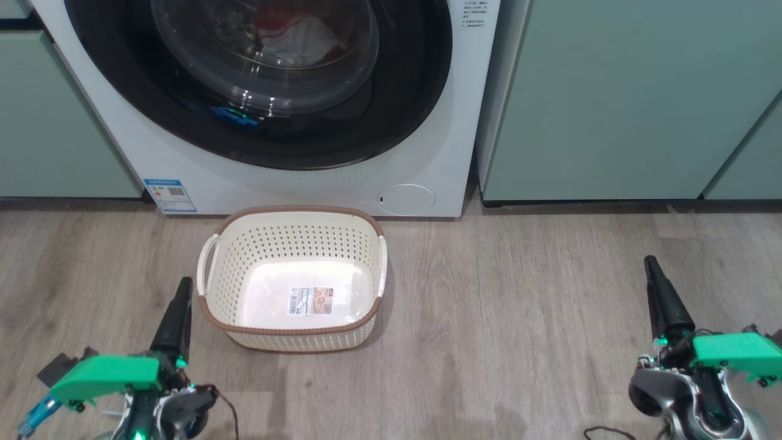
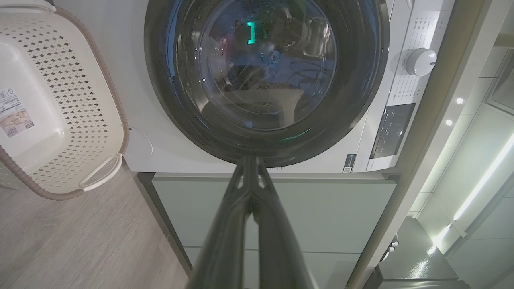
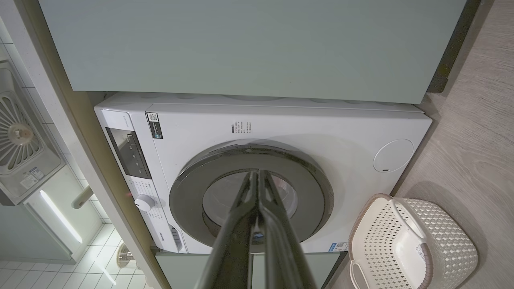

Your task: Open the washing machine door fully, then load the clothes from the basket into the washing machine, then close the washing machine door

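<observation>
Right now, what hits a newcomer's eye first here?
The washing machine door, a big glossy black ring, is shut on the white washing machine at the top of the head view, red and white cloth behind its glass. Just below, the basket sits empty on the wood floor, sticker showing. The left tool and right tool rest shut in the lower corners.

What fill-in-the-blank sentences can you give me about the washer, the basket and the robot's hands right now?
1. The washing machine door is ____.
2. The basket on the floor has no ____ in it, just a sticker.
3. The left hand and the right hand each hold ____.
Missing words: closed; clothes; nothing.
</observation>
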